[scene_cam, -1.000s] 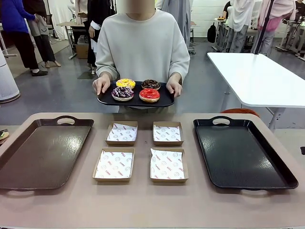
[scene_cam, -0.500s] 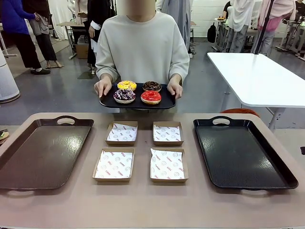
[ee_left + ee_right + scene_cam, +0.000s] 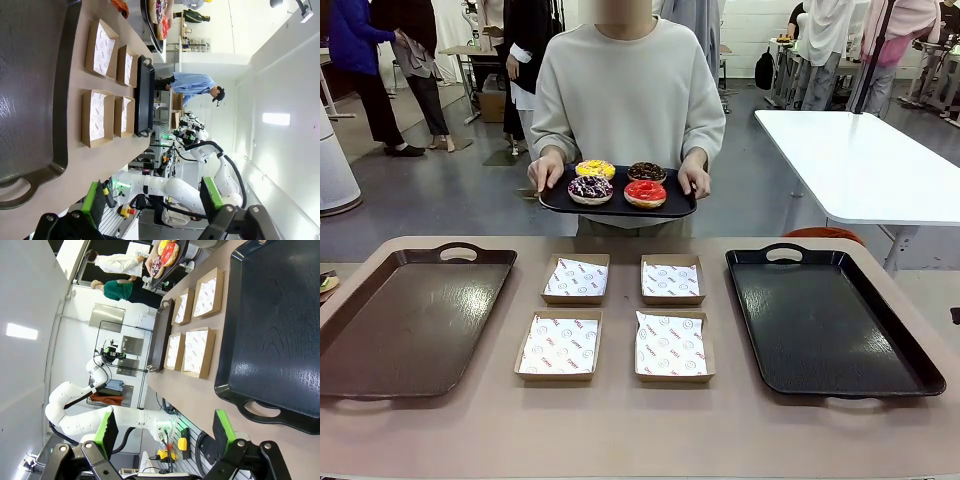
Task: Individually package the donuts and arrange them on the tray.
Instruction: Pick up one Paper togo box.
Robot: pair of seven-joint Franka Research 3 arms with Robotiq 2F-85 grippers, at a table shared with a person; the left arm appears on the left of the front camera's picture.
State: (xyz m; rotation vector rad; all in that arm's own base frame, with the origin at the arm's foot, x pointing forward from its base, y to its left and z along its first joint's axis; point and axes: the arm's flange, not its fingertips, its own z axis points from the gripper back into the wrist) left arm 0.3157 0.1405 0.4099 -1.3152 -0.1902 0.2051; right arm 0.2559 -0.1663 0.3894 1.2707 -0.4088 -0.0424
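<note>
A person at the far side holds a small black serving tray (image 3: pixel 618 207) in both hands above the table's far edge. On it lie the donuts: yellow-iced (image 3: pixel 595 169), dark chocolate (image 3: pixel 646 171), purple with sprinkles (image 3: pixel 590 188) and red-iced (image 3: pixel 645 193). The donuts (image 3: pixel 167 252) also appear at the top of the right wrist view. My left gripper (image 3: pixel 152 210) is open and holds nothing, hanging off the table's left end by the brown tray (image 3: pixel 35 100). Likewise open and holding nothing, my right gripper (image 3: pixel 165 440) hangs off the right end by the black tray (image 3: pixel 275 325).
A brown tray (image 3: pixel 410 320) lies at the table's left and a black tray (image 3: pixel 830 320) at its right. Between them stand several paper-lined cardboard boxes in two rows, such as one far left (image 3: pixel 576 279) and one near right (image 3: pixel 672 346). A white table (image 3: pixel 860 160) stands beyond.
The person has raised the serving tray with the donuts and shifted it slightly to the right. Both grippers stay open and still.
</note>
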